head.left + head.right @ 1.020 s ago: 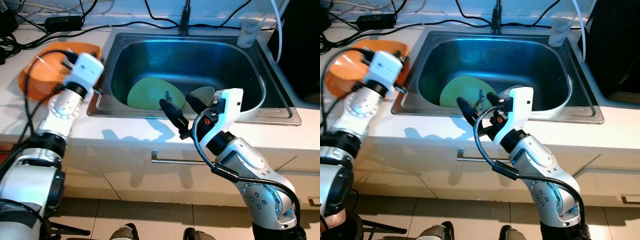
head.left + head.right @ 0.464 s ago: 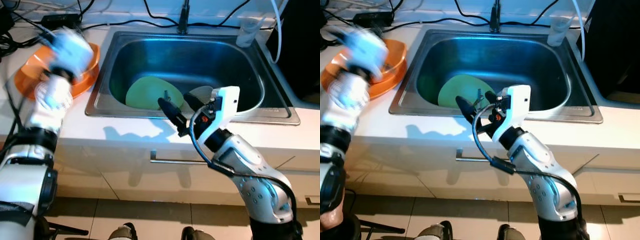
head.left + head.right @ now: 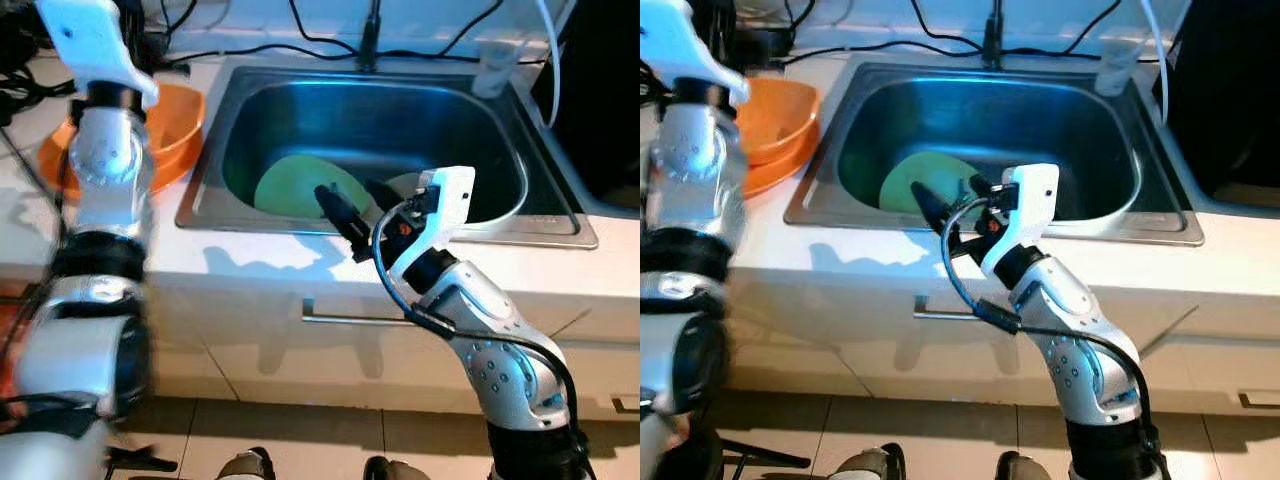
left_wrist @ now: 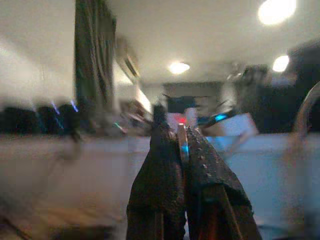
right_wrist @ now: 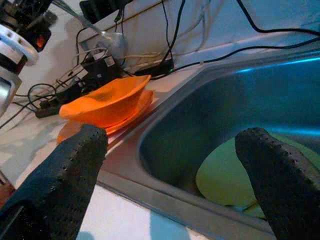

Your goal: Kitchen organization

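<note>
Plate: round pale-green flat plate [image 3: 300, 187] lay on the floor of the stainless-steel sink basin [image 3: 500, 120], toward its near left, with a small upright metal utensil [image 3: 962, 186], too small to name, showing at its near edge.
Second dish: a greyish dish [image 3: 405, 184] sat just right of the green plate, partly hidden by the right arm.
Right pincer: the right pincer [image 3: 358, 205] hung over the sink's near rim, above the plate's near edge; its two black fingers [image 5: 75, 165] were spread wide apart with nothing between them.
Left pincer: the left pincer [image 4: 182, 150] was raised high at the far left, its fingers pressed together, a thin metallic sliver between them that I could not identify.
Orange bowls: stacked orange plastic bowls [image 3: 165, 125] rested on the white bench [image 3: 250, 270] just left of the sink.
Step in hand, as judged: lifting the metallic sliver with the left pincer.
How to do it well: a thin piece offers little to grip, so the fingers should stay firmly closed while the arm rises.
Risk: the utensil near that rim might be knocked; the steel floor is slippery, so the plate may skate away.
</note>
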Tool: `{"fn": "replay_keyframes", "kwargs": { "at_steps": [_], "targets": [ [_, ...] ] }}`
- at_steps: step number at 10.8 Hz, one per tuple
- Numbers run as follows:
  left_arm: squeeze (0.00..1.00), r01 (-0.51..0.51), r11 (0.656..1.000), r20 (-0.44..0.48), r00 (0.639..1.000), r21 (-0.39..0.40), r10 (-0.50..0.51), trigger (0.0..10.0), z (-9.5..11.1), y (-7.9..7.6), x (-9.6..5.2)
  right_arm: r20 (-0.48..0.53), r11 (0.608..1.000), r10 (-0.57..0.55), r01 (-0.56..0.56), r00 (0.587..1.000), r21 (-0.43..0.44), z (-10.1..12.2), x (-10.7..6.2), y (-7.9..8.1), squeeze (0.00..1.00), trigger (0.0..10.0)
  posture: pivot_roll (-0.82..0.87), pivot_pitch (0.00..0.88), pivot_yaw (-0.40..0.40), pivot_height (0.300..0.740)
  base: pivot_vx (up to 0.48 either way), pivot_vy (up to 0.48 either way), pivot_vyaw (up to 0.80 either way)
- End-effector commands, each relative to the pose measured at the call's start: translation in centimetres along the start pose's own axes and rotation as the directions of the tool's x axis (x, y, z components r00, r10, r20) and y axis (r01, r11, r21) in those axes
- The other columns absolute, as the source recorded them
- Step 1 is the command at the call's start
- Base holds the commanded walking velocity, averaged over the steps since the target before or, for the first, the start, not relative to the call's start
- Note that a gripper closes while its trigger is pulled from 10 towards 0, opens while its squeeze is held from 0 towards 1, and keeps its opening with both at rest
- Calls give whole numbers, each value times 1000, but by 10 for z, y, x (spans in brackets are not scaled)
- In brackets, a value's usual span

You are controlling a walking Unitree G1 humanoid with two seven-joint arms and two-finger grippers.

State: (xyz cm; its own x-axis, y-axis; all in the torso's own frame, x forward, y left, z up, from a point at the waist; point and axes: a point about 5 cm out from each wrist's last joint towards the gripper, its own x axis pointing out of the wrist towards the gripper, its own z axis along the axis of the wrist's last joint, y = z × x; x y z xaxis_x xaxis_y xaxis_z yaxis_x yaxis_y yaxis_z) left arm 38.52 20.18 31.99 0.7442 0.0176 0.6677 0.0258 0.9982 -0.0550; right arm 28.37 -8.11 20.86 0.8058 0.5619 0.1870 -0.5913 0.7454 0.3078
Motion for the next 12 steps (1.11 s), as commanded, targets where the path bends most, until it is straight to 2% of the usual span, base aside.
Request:
{"fn": "replay_keyframes", "kwargs": {
  "at_steps": [1,2,3,4,5,6,7,8,9,11,12],
  "targets": [
    [0,22,994,4,1000,-109,-22,0,6,-5,6,30,1000,0,0,1000,-5,5,3,0,0,10000,-49,86,30,740,0,0,0],
    [0,32,949,-42,998,-313,-48,0,-4,-20,0,49,1000,-14,14,999,4,6,6,-1,0,10000,-42,86,33,740,0,0,0],
    [0,-11,820,-107,992,-572,-61,0,-15,-33,-7,81,996,-56,51,995,67,6,8,-5,0,10000,-28,88,37,740,0,0,0],
    [0,-48,743,-143,988,-668,-65,0,-20,-36,-11,96,991,-82,70,992,117,5,10,-7,0,10000,-17,91,39,740,0,0,0],
    [0,-101,629,-200,976,-771,-89,0,-30,-43,-20,118,973,-134,108,984,203,3,16,-13,0,10000,-3,93,45,740,0,0,0],
    [0,-140,535,-237,964,-833,-117,0,-35,-51,-29,135,951,-191,149,972,272,1,22,-21,0,10000,6,96,50,740,0,0,0],
    [0,-166,455,-266,950,-875,-164,0,-33,-55,-34,147,928,-259,204,955,313,0,27,-30,0,10000,22,102,61,740,0,0,0],
    [0,-194,402,-292,936,-895,-198,0,-35,-68,-44,145,909,-299,236,943,343,-2,30,-37,0,10000,29,106,68,740,0,0,0],
    [0,-204,366,-306,920,-908,-247,0,-37,-82,-53,141,894,-333,265,932,361,-6,33,-43,0,10000,38,111,76,740,0,0,0],
    [0,-184,336,-301,890,-924,-341,0,-36,-101,-62,132,852,-371,281,919,441,-13,38,-48,0,10000,40,117,89,740,0,0,0],
    [0,-186,313,-301,877,-931,-375,0,-33,-111,-66,125,806,-395,278,910,523,-19,43,-50,0,10000,42,122,96,740,0,0,0]
  ]
}}
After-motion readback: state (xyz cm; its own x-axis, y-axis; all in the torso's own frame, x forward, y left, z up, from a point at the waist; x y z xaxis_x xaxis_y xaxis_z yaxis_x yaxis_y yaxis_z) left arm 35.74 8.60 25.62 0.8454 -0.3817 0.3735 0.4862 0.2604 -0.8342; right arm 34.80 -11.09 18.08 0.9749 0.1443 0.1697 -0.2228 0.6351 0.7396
